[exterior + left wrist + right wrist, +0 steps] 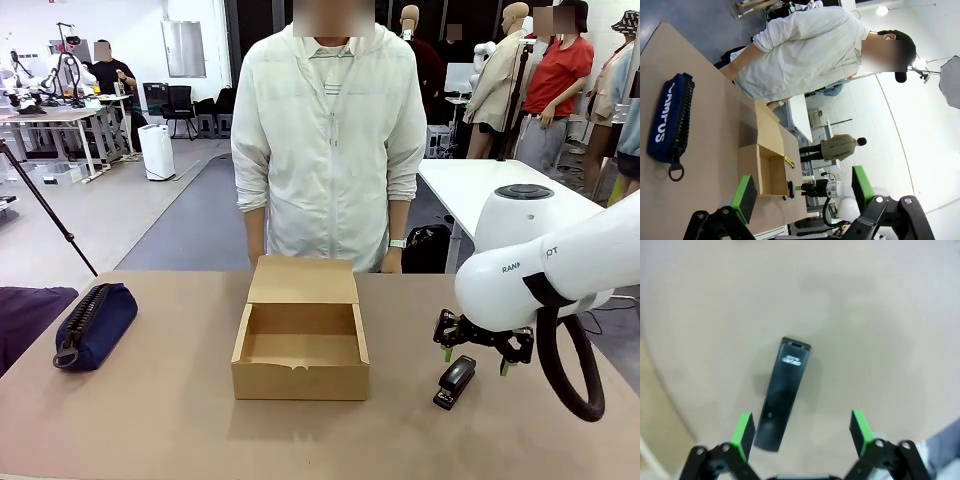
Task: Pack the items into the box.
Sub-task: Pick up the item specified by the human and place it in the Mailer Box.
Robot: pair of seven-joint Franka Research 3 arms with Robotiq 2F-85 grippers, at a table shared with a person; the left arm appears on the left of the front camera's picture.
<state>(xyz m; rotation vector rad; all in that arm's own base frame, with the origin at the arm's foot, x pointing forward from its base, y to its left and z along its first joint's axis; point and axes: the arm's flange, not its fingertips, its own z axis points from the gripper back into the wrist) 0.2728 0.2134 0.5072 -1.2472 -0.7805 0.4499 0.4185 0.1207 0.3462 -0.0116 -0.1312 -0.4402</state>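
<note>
The brown cardboard box (300, 352) stands open in the middle of the table, its flap lid folded back toward the person. A navy-blue zippered pouch (95, 325) lies at the table's left; the left wrist view shows the pouch (670, 120) well ahead of my open left gripper (801, 192), and the box (765, 157) farther on. A small black stapler (455, 382) lies right of the box. My right gripper (476, 357) hovers open just above it. From the right wrist, the stapler (783, 399) sits near the left finger (744, 436), with my right gripper (803, 432) empty.
A person in a white jacket (330, 140) stands at the far edge behind the box. A dark purple cloth (25, 318) lies at the table's left edge. Bare tabletop (150, 420) spreads in front of the box.
</note>
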